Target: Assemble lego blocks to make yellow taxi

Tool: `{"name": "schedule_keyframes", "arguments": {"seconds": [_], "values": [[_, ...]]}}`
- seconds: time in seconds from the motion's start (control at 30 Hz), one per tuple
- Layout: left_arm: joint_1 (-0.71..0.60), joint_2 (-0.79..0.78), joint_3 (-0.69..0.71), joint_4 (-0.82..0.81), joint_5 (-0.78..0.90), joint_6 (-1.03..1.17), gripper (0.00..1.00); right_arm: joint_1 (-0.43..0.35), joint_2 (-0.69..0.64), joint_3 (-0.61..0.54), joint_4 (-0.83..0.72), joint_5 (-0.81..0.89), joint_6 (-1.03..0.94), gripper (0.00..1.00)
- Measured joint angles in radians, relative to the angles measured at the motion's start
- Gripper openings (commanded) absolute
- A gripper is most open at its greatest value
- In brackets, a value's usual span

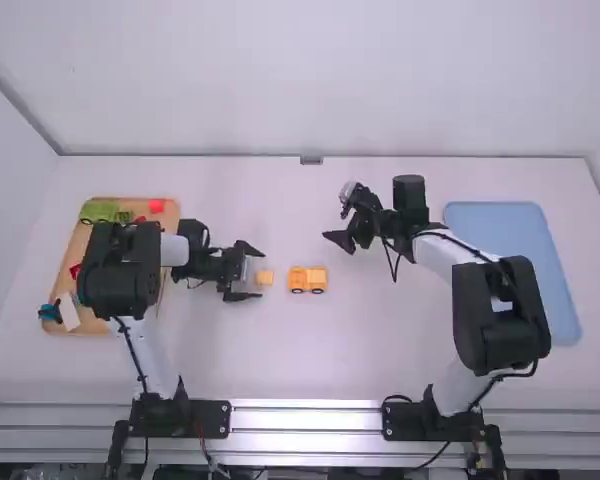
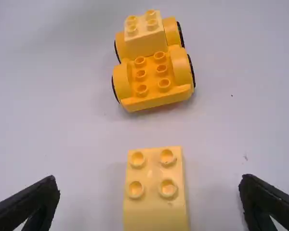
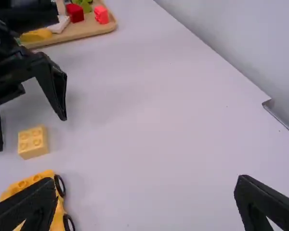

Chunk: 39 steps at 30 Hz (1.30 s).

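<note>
I read the table as a clock face centred on the wheeled yellow block base (image 1: 307, 283), twelve pointing away from my high camera. The base carries a pale yellow two-by-two brick (image 2: 145, 36) on its three o'clock end; the studs on its nine o'clock end are bare. Near it at nine o'clock lies a loose pale yellow two-by-two brick (image 1: 265, 278). I have the left gripper (image 1: 256, 273) spread wide around that brick, pointing toward three, with space between the brick and each finger. My right gripper (image 1: 338, 214) is at one o'clock, its fingers also wide apart. Farther out at nine, partly under the left arm, I see the wooden tray (image 1: 168, 222) with a green block (image 1: 98, 211) and a red block (image 1: 156, 205). The blue tray (image 1: 515, 270) lies well apart at three.
</note>
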Motion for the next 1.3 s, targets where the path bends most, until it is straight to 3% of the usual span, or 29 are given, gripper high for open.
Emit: {"name": "schedule_keyframes", "arguments": {"seconds": [0.2,0.4,0.57,0.83,0.97,1.03,1.07,1.3], "values": [[0.0,0.0,-0.011,0.146,0.009,-0.254,0.99,0.0,0.0,0.0,0.0,0.0,-0.002,0.98],[0.0,0.0,0.031,0.064,0.008,-0.359,0.99,0.0,0.0,0.0,0.0,0.0,-0.001,0.99],[0.0,0.043,0.097,-0.006,0.02,-0.359,0.99,0.0,0.0,0.0,0.0,0.0,0.002,0.99],[-0.006,0.151,0.156,-0.228,0.085,-0.163,0.99,0.0,0.0,0.0,-0.001,0.0,-0.002,0.99],[-0.008,0.153,0.156,-0.17,0.075,-0.121,0.9,0.0,0.0,0.0,-0.008,0.0,0.002,0.99],[-0.008,0.153,0.149,-0.14,0.071,-0.112,0.77,0.0,0.0,0.0,-0.009,0.0,-0.001,0.98],[-0.008,0.153,0.137,-0.116,0.074,-0.105,0.66,0.0,0.0,0.0,-0.01,0.0,-0.001,0.98],[-0.008,0.153,0.094,-0.081,0.103,-0.103,0.6,0.0,0.0,0.0,-0.015,0.0,0.0,0.98]]}}
